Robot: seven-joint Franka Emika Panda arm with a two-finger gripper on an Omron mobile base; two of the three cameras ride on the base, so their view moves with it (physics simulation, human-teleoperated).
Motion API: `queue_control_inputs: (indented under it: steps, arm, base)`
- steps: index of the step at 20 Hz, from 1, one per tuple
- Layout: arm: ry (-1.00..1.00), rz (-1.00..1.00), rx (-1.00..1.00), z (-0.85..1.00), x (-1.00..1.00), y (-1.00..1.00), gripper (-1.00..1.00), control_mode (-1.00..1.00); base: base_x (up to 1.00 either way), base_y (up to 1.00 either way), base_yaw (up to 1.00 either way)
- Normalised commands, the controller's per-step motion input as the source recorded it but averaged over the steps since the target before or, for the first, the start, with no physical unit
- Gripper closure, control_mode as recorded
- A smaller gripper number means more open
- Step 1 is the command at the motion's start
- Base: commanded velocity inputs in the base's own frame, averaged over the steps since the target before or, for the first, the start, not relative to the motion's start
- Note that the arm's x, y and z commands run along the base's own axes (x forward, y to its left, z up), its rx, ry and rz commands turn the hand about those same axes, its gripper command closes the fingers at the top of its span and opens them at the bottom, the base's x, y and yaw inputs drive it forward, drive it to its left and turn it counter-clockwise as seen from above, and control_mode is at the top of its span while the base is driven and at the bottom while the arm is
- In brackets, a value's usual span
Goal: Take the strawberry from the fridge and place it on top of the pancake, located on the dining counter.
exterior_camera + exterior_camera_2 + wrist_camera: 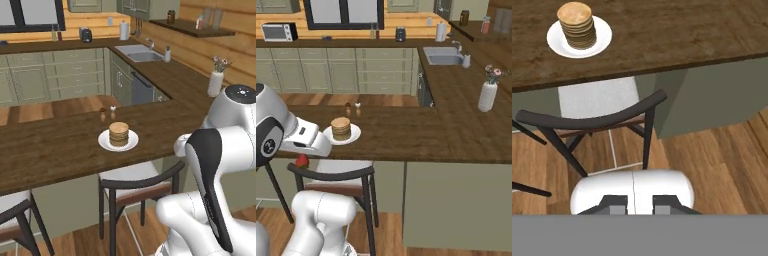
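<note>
Tan-brown round pancakes stacked on a white round plate sit on the long dark brown wooden dining counter, near its front edge: centre of the left base view, left of centre in the right base view, upper left of the hand view. Just behind the white round plate, two small shaker-like items, one dark and one pale, stand side by side. A dark-framed, pale-seated stool is tucked under the counter edge directly below the plate; its curved backrest crosses the middle of the hand view.

At the left of the right base view, the white arm's hand reaches toward the counter edge, and a tiny dark red roundish strawberry shows just beneath it, below counter level and left of the pancake stack. The two-finger gripper appears closed around the berry, though the fingers themselves are hidden there.

A white vase with flowers stands on the side counter at right; a steel sink lies beyond it.
</note>
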Motion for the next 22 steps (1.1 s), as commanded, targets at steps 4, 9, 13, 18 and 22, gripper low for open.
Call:
queue_control_inputs:
  steps: [4,9,13,18,22]
  arm:
    - [0.0,0.0,0.0,0.0,0.0,0.0,1.0,1.0]
    - [0.0,0.0,0.0,0.0,0.0,0.0,1.0,1.0]
    - [0.0,0.0,0.0,0.0,0.0,0.0,1.0,1.0]
    - [-0.02,0.08,-0.02,0.08,0.52,0.47,1.0,-1.0]
    - [0.0,0.23,0.0,0.1,1.0,0.51,1.0,-1.0]
  base:
    - [0.36,0.76,0.25]
    - [0.16,0.45,0.06]
    - [0.04,0.29,0.06]
    - [0.11,0.21,0.04]
    - [0.0,0.0,0.0]
